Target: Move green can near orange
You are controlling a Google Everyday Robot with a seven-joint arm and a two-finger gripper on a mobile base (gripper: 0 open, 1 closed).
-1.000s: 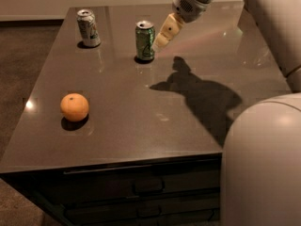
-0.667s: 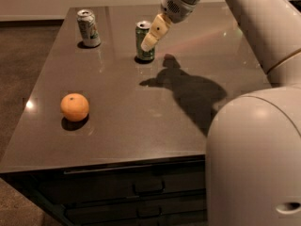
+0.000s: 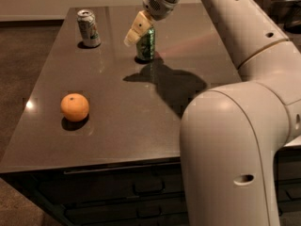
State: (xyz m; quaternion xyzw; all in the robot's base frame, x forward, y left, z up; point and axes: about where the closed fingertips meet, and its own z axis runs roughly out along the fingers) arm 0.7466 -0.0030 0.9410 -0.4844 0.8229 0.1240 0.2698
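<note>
The green can [image 3: 147, 47] stands upright on the dark table [image 3: 117, 140], at the back middle. My gripper [image 3: 135, 30] comes down from the upper right and sits at the can's top left, covering its upper part in this view. The orange [image 3: 75, 107] lies at the front left of the table, well apart from the can.
A white can with green and red marks [image 3: 89, 28] stands at the back left. My arm's large white links [image 3: 235, 126] fill the right foreground and cast a shadow [image 3: 174, 86] on the table. Drawers [image 3: 141, 187] run under the front edge.
My gripper has moved left, from the can's right side to over its top left. The can, the orange and the white can have stayed in place.
</note>
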